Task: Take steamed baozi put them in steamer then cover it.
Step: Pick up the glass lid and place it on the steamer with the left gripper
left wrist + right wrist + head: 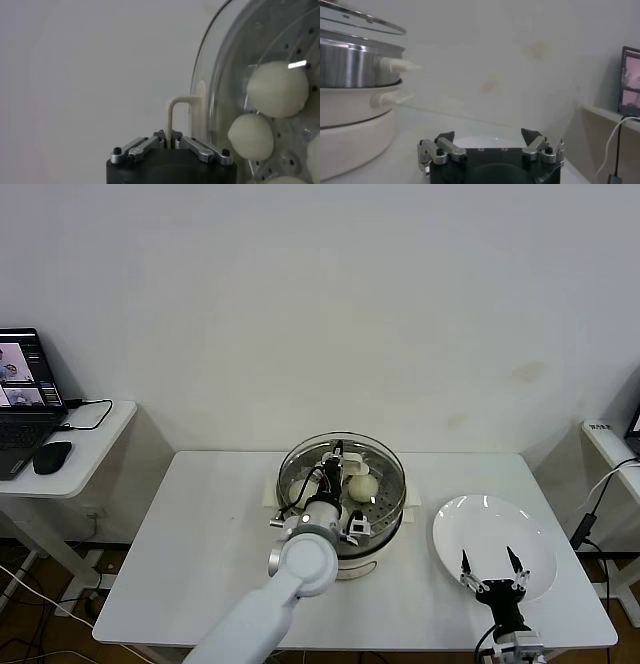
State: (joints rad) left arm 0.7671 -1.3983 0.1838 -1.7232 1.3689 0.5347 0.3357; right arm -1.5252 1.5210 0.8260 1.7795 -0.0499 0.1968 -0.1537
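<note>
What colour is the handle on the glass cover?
Cream-white. The handle of the cover shows best in the left wrist view.

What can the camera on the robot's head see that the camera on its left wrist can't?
Only the head view shows the whole white table, the white plate with the open right hand over it, and a laptop on a side desk. Only the left wrist view shows the left hand shut on the cover's handle up close. Both show baozi in the steamer under the glass cover.
</note>
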